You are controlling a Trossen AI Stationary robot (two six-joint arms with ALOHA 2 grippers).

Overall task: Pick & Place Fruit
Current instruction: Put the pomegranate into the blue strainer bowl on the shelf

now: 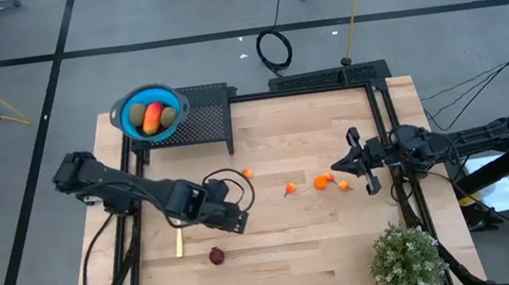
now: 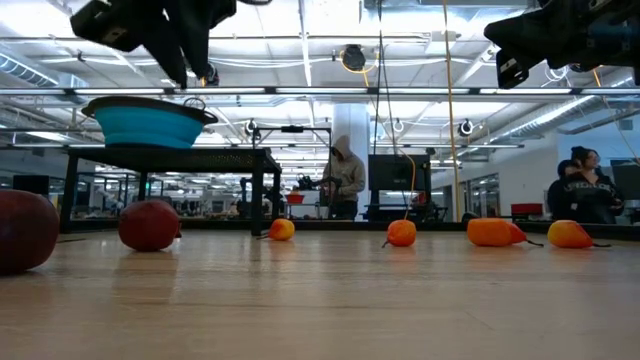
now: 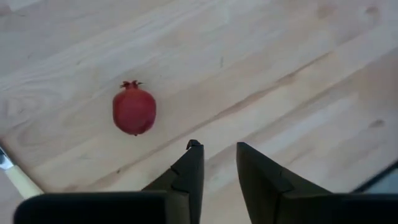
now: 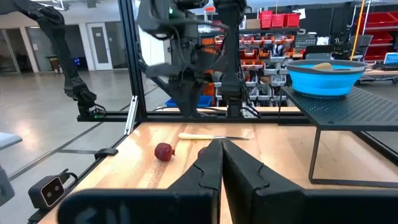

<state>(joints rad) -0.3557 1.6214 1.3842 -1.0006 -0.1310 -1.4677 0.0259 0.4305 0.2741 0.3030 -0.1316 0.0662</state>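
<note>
A dark red round fruit (image 1: 216,256) lies on the table near its near edge and shows ahead of my left gripper (image 3: 219,149) in the left wrist view (image 3: 134,111). The left gripper (image 1: 235,222) hovers open just to the far right of it, touching nothing. A second dark red fruit (image 2: 20,230) shows in the low view. Several tiny orange fruits (image 1: 322,181) are scattered mid-table. My right gripper (image 1: 338,165) is shut, raised at the right beside them, pointing left. The blue bowl (image 1: 122,109) holds olive-green pieces (image 1: 137,115) and a red-orange one (image 1: 153,118).
The bowl stands on a black mesh stand (image 1: 206,109) at the far left. A slim pale knife (image 1: 178,243) lies left of the dark red fruit. A potted plant (image 1: 406,258) sits at the near right corner. Bare wood lies between the fruit groups. People stand in the room beyond.
</note>
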